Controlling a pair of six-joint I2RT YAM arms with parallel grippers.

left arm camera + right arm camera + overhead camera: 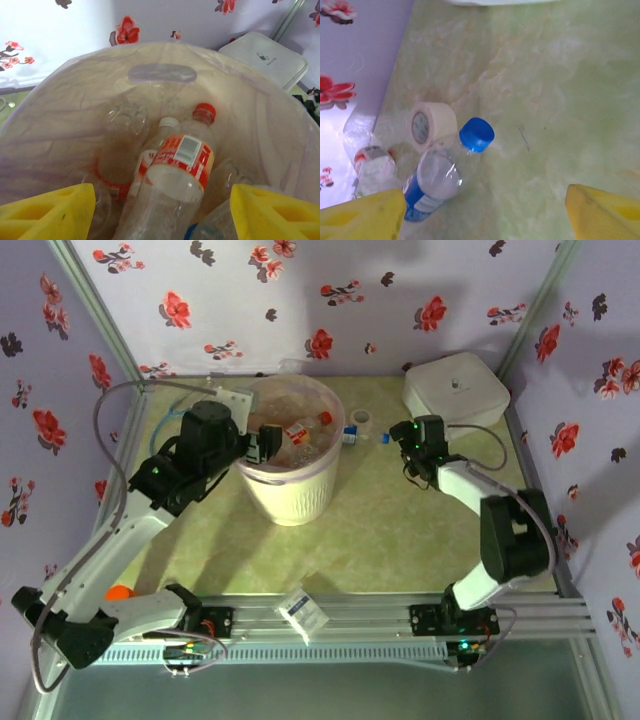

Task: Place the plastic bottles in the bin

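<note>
The white ribbed bin (290, 495) with its pinkish bag stands left of centre and holds several crushed plastic bottles. My left gripper (265, 443) hangs open over its left rim. In the left wrist view, between the yellow fingers (50, 210), a red-labelled bottle with a red cap (182, 160) lies on others inside the bin (75, 100). My right gripper (400, 432) is open, just right of a blue-capped bottle (352, 435) lying on the table. The right wrist view shows that bottle (437, 175) near the left finger (362, 217), with a red-labelled bottle (372, 162) behind it by the wall.
A roll of white tape (432, 125) stands against the blue-capped bottle. A flat white rounded box (455, 388) sits at the back right corner. A white-blue packet (303, 610) lies on the front rail. Flowered walls close in the left, back and right.
</note>
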